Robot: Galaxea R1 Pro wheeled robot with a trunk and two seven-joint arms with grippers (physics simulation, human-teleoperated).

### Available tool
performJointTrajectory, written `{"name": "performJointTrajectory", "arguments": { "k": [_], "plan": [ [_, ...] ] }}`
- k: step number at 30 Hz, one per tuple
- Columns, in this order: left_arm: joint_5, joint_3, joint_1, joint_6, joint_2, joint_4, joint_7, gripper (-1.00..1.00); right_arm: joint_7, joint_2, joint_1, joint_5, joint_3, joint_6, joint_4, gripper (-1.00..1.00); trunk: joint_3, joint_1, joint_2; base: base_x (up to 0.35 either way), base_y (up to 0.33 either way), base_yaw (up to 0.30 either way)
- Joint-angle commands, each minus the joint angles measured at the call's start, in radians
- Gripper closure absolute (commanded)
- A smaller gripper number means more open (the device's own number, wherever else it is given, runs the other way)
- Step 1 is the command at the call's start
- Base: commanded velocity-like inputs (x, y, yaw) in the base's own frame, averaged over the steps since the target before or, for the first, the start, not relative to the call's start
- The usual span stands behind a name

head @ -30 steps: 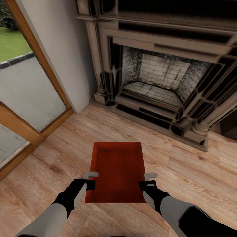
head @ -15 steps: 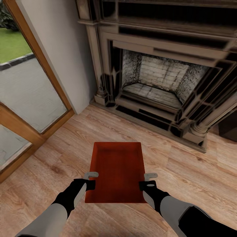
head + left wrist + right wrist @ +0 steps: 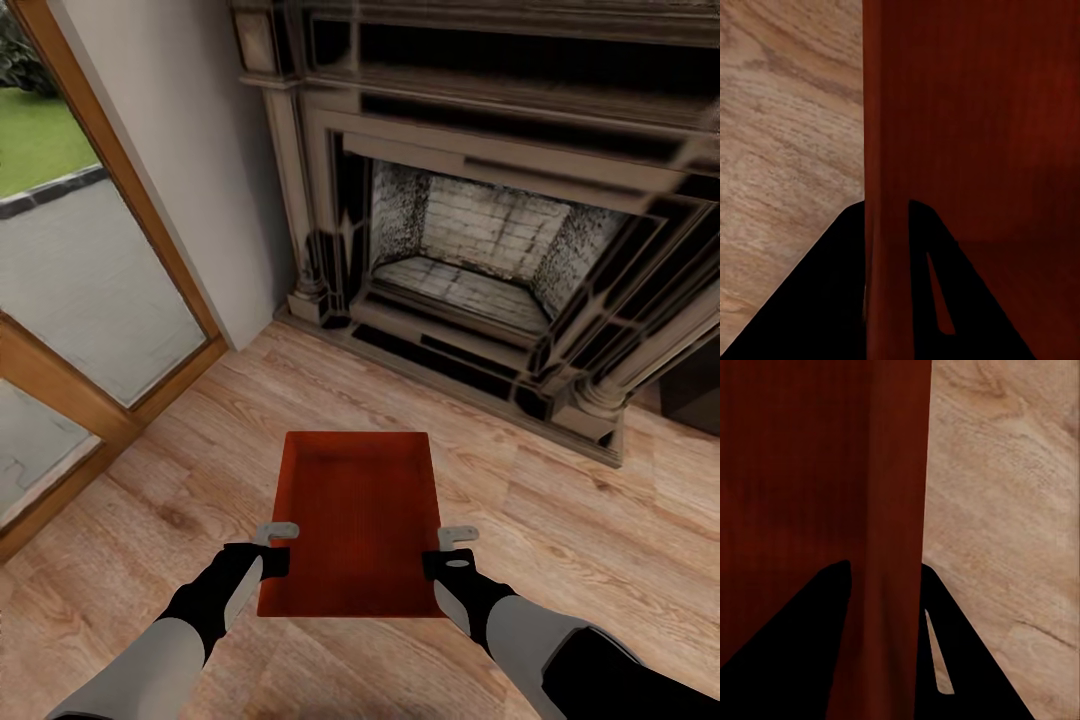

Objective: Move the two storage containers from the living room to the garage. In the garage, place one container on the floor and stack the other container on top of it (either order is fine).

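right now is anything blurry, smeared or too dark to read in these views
Head view: the fireplace mantel is smeared and its dark trim warps; the storage container stays fairly sharp. Left wrist view: the fingers are flat black shapes with no detail against the container wall. Right wrist view: same black fingers, soft wood floor.

The floor [image 3: 560, 540] is light wood plank with visible grain, running up to the wall and a wood-framed glazed door [image 3: 90, 300]. An ornate dark fireplace [image 3: 480, 250] stands directly on the planks, its column bases resting on the boards. The planking also appears in both wrist views.
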Motion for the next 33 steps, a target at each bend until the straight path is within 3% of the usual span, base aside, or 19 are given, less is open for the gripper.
{"name": "performJointTrajectory", "arguments": {
  "k": [1, 33],
  "plan": [
    [-0.007, -0.001, 0.0, 0.006, 0.002, -0.001, 0.015, 1.0, -0.006, 0.0, 0.0, 0.0, 0.017, 0.004, -0.003, 1.0, 0.003, -0.004, 0.007, 0.0, 0.0, 0.0],
    [-0.007, -0.001, -0.001, 0.006, 0.001, -0.001, 0.015, 1.0, -0.006, -0.006, 0.0, 0.0, 0.017, 0.005, -0.003, 1.0, 0.103, -0.127, 0.231, 0.0, 0.0, 0.0]
  ]
}}
